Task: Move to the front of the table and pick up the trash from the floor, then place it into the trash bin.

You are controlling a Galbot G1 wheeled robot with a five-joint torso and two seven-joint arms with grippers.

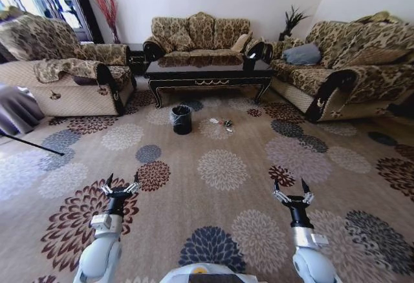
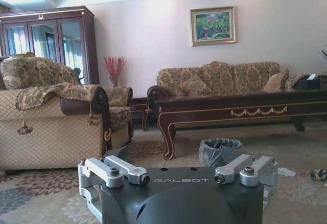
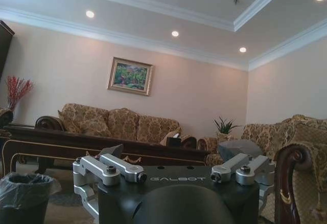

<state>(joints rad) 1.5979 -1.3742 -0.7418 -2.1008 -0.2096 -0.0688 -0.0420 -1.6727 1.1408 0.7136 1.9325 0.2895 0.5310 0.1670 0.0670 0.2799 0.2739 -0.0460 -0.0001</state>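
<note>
Both claws spread, low in frame: left claw [image 1: 122, 187], right claw [image 1: 292, 191]; trash [image 1: 221, 123] far, beside bin [image 1: 182, 119]; risk: driving over scraps.

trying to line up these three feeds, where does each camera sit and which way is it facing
Head view: high on the robot, looking forward and down over the floor to the table; left hand and right hand both open, low in front.
Left wrist view: low behind the left hand, facing the table and trash bin.
Right wrist view: behind the right hand, tilted up toward wall and ceiling.
Shared: table and trash bin appear in both wrist views.
</note>
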